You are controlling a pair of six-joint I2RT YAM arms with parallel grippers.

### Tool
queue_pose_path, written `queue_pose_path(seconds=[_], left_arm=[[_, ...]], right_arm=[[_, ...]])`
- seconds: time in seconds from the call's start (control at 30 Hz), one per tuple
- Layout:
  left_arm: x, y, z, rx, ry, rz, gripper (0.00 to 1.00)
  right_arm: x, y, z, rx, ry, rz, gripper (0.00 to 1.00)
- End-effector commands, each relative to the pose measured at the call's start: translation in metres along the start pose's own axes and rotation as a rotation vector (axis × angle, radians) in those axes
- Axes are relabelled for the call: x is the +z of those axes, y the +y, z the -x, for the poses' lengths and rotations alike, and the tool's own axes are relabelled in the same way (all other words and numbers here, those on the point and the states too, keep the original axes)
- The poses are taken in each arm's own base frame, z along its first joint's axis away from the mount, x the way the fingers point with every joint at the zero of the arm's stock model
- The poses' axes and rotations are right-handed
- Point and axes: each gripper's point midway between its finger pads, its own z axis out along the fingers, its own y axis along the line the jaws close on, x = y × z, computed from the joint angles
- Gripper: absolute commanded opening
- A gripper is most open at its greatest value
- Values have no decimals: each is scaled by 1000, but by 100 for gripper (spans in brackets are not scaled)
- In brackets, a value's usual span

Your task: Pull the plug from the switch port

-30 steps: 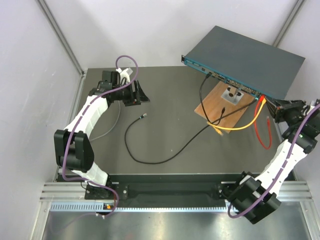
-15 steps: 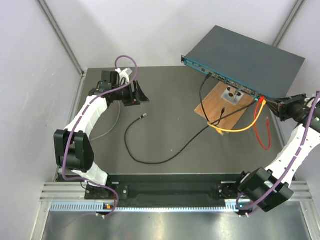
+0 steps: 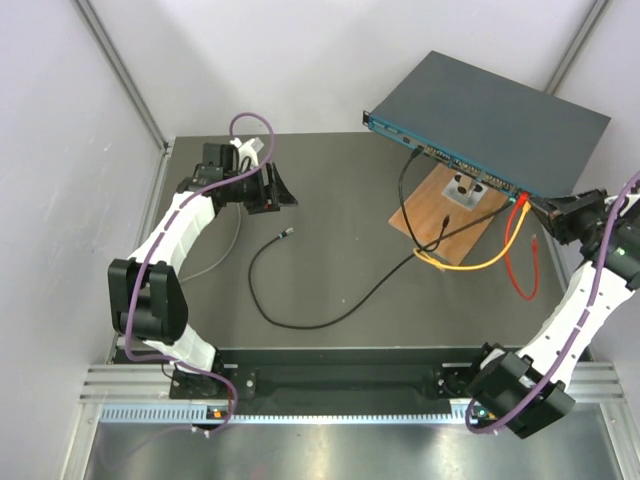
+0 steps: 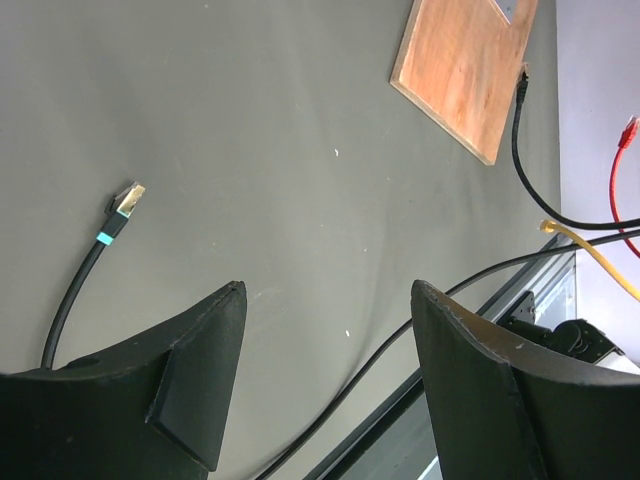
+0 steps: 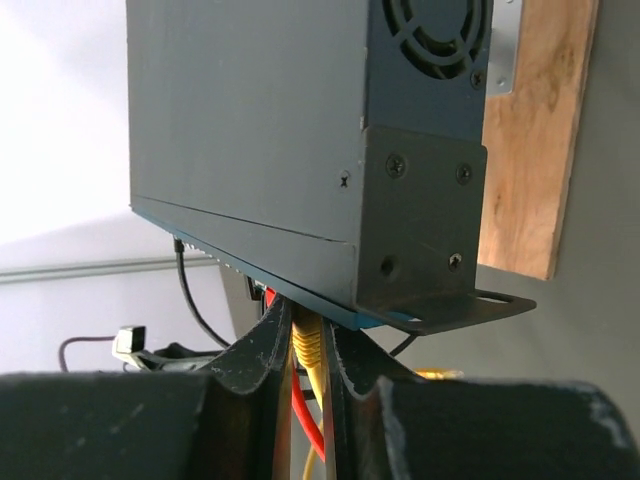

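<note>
A dark grey desk (image 3: 340,260) sits boxed in by white walls (image 3: 300,60). At its far right corner the switch (image 3: 500,110) lies propped on a wooden board (image 3: 430,215), teal port face toward the arms.

The right arm stretches up the desk's right edge, wrist turned toward the switch's right end. The right jaws are clenched on the yellow plug (image 5: 306,345), which sits between them in a port directly ahead. A red cable (image 3: 522,270) leaves the neighbouring port just beside them.

The left arm is bent and reaches to the far left. The left jaws hang released and wide over bare desk, and a loose black cable (image 4: 75,290) has its plug lying ahead of their left finger.
</note>
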Motion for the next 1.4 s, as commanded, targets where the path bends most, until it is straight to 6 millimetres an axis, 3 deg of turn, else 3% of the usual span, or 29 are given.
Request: queue_pose_path(seconds=[0.0,0.47,0.57,0.77,0.87,0.93,1.1,1.37], left_arm=[[-5,-9,14,54,-46,-38,72],[-7,-16,16,42,-51,-67,71],[-6,-17,16,36,-53,-78,71],[-7,-18,14,38,-53,-78,71],[-7,-17,15,39,-54,-75,71],[-6,-16,15,42,-54,-75,71],[-4,-15,16,42,-49,-73,71],[-1,-12,16,35,-41,-73,71]], right_arm=[[-4,-47,-17,-2,36,-228,0],[-17,-47,-53,-6,14,-134,0],[-12,-51,-60,31,30,-106,0],[-12,-38,-52,15,10,-61,0],[-18,-34,-38,20,-47,-73,8],[-20,-25,-32,9,-57,-50,22],[-25,-6,-12,-5,-104,-26,36],[-15,-3,-6,0,-87,44,34]])
